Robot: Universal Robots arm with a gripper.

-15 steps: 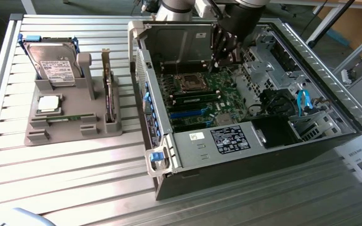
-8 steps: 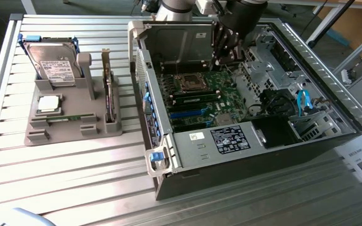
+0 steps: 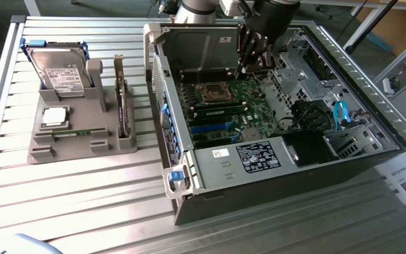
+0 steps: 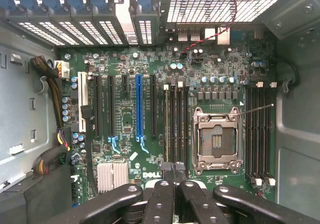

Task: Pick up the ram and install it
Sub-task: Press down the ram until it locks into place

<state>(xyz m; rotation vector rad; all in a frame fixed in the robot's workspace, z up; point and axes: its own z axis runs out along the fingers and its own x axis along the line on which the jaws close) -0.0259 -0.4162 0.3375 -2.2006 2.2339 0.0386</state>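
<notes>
Near the exterior view's left, the long thin green ram stick (image 3: 72, 132) lies cradled in the grey plastic parts holder (image 3: 44, 154) for an easy grab, while farther off the black pincer (image 4: 174, 170), pressed together and empty, hovers over the green motherboard (image 4: 127, 116).

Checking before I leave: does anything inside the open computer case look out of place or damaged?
The processor socket is empty, and a thin metal rod from it juts across the memory slots, like an unlatched lever. Nothing looks broken.
</notes>
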